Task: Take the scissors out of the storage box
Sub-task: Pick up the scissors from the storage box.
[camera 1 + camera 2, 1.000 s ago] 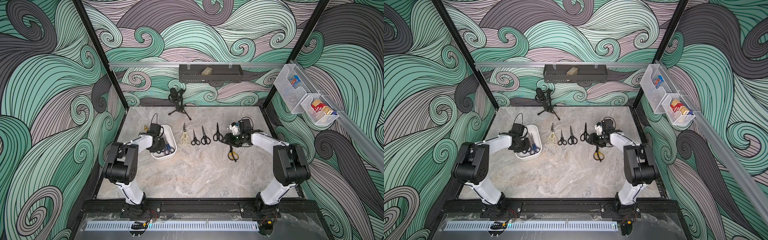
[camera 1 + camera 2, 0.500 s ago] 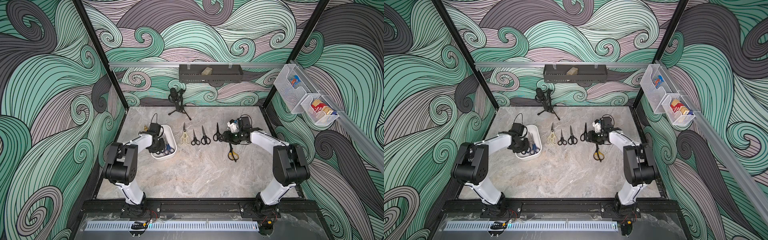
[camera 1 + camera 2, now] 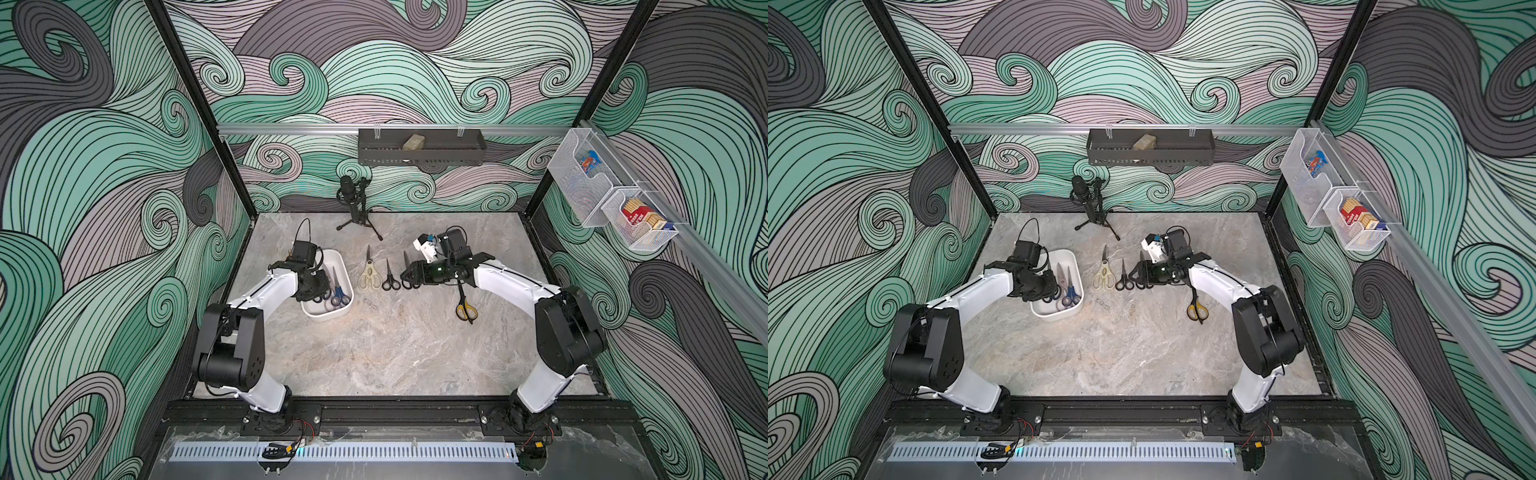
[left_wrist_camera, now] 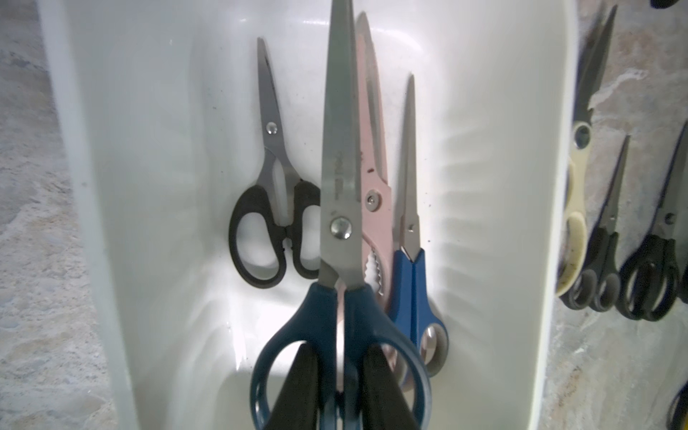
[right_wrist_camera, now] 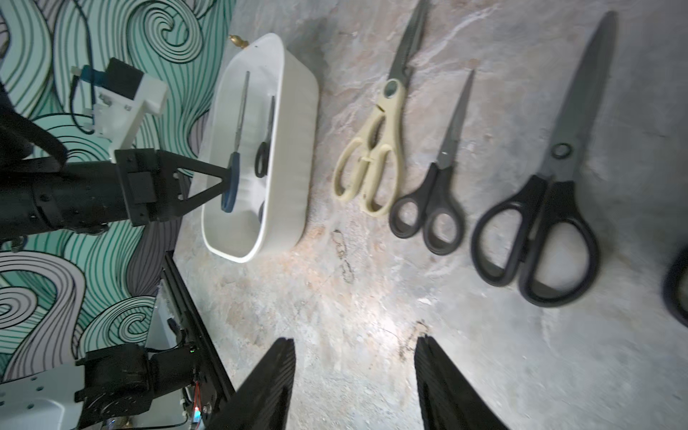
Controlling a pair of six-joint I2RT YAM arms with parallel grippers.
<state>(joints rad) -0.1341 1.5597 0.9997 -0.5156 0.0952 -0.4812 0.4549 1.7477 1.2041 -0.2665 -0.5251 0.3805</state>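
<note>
Four scissors (image 4: 275,208) in box (image 4: 521,186), five on counter (image 3: 374,353). Pinched in left claw (image 4: 338,348): big blue pair (image 4: 340,231); right claw (image 5: 353,339) spread, empty. Open room toward counter's front edge.

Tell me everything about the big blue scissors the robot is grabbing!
The big blue scissors have long grey metal blades, shut together, a shiny round screw, and two dark blue plastic loops. The robot's left hand pinches the handle where the loops meet, with its black fingers in the loops. The blades lie along the white box, above the pink scissors. Whether the tip touches anything cannot be seen.
</note>
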